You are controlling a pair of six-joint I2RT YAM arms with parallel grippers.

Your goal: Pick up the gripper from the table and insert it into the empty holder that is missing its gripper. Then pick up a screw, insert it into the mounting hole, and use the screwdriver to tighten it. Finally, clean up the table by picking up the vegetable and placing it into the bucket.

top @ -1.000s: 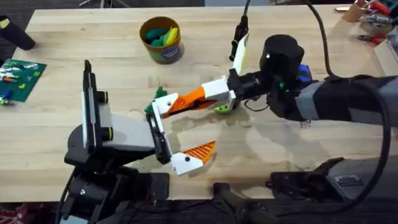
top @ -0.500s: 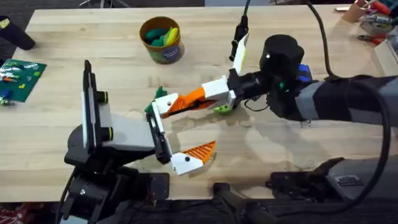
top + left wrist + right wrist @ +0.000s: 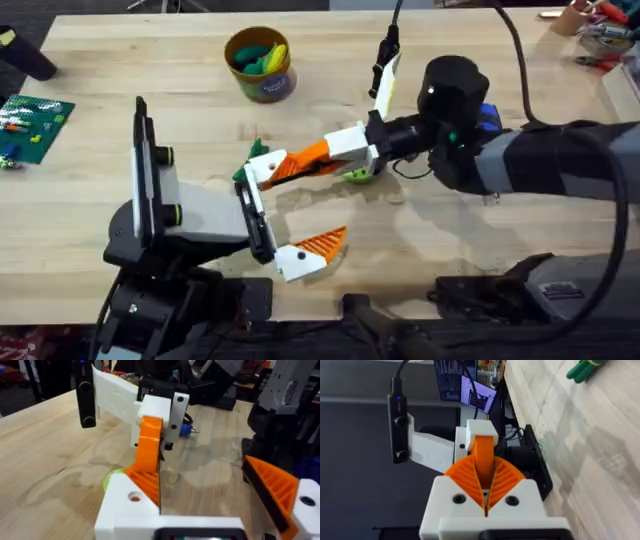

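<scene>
1. Nearest, low on the left of the bench (image 3: 420,230): left end effector (image 3: 300,205), fingers spread wide. One white finger with its orange ribbed pad (image 3: 322,242) pointing toward the middle of the bench, the other farther back.
2. Just beyond, reaching in from the right side: right end effector (image 3: 270,172), white with orange ribbed pads (image 3: 506,477) pressed together. Tip touching the orange pad of the left end effector's farther finger; cannot tell whether that pad is actually pinched between them.
3. Under the right end effector's white body, on the bench: a small lime-green piece (image 3: 358,176), partly hidden.
4. Just behind the meeting point of the two end effectors: the vegetable (image 3: 258,150), spiky green top showing, lying on the wood, apart from both sets of pads.
5. Farther right, behind the right arm's dark wrist: the screwdriver (image 3: 487,118), only its blue handle peeking out in the overhead view; from the left wrist, blue handle and thin metal tip (image 3: 186,430) flat on the bench.
6. Far back, left of centre: the bucket (image 3: 266,88), upright, purple label facing forward, green and yellow toys inside, well apart from the vegetable.
7. At the far left edge: a green board (image 3: 35,125).
</scene>
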